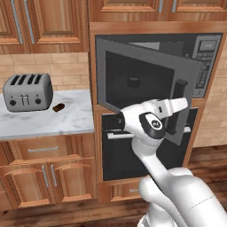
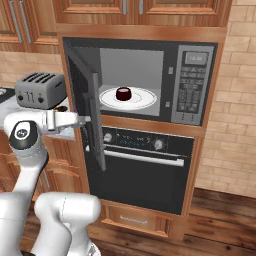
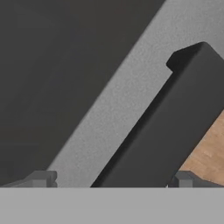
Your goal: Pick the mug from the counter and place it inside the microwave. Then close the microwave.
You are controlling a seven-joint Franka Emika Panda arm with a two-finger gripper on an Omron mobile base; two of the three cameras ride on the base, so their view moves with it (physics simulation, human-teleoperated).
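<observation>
Dark red mug (image 2: 123,93) on microwave (image 2: 196,82) plate, door (image 1: 142,86) ajar, jaws wide astride its handle (image 3: 162,127)

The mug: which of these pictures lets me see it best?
The right base view: the mug sits in plain sight on the white plate inside the open microwave. The left base view shows it only dimly through the dark door window. The hand view looks at the door.

marble counter (image 1: 48,119) on the left has a grey toaster (image 1: 28,91) and a small brown lump (image 1: 58,107) just to its right.
</observation>
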